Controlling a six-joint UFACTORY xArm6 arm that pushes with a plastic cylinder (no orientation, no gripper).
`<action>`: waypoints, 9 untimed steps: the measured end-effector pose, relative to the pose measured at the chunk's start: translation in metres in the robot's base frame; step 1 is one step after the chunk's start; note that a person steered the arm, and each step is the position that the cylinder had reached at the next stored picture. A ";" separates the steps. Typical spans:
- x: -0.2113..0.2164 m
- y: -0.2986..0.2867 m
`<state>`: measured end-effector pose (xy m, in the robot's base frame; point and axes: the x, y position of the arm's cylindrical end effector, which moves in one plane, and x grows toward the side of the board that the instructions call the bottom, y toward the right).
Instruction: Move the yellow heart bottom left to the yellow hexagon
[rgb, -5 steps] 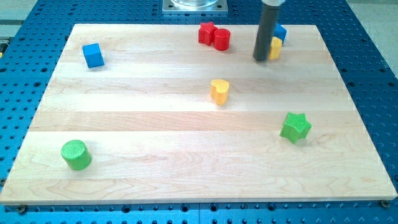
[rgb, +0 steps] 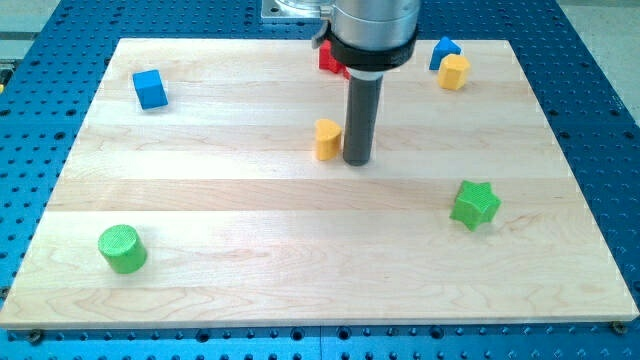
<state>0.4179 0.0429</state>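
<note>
A pale wooden board (rgb: 300, 250) is laid on a blue perforated table (rgb: 600, 100). The dark cylindrical rod (rgb: 358, 115) is seen descending from the view's top to mid-board; my tip (rgb: 357, 160) rests just to the right of the yellow heart block (rgb: 327, 139), touching or nearly so. No jaws are fitted, so nothing is gripped. A green star block (rgb: 474, 203) lies at the right, a green cylinder (rgb: 122, 248) at the bottom left, a blue cube (rgb: 150, 89) at the top left. The yellow hexagon block (rgb: 454, 72) sits at the top right, touching a blue block (rgb: 443, 49) of unclear shape. A red block (rgb: 330, 58) is largely hidden behind the rod.
</note>
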 end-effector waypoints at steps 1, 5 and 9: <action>0.032 -0.042; 0.018 -0.048; -0.074 0.088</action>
<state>0.3438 0.1308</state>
